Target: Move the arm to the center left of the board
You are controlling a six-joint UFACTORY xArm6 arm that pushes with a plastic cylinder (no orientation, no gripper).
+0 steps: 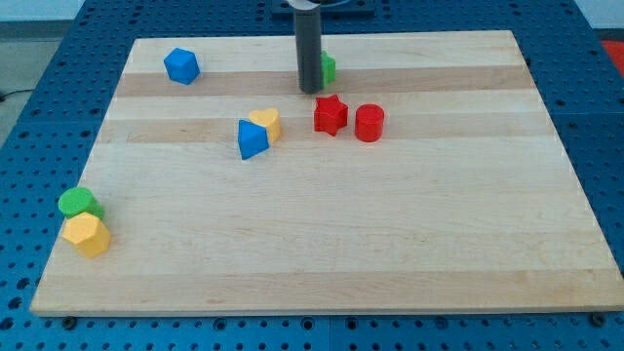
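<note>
My tip [310, 91] rests on the wooden board [322, 244] near the view's top centre. A green block [329, 68] sits just behind and to the right of the rod, partly hidden by it. A red star block [331, 114] lies just below and right of the tip, with a red cylinder [370, 123] to its right. A blue triangular block [252, 139] touches a yellow heart block [266, 123] to the tip's lower left. A blue cube is at the top left.
A green cylinder [79, 203] and a yellow hexagonal block [87, 235] sit together at the board's left edge, low in the view. A blue pegboard surface [39, 117] surrounds the board.
</note>
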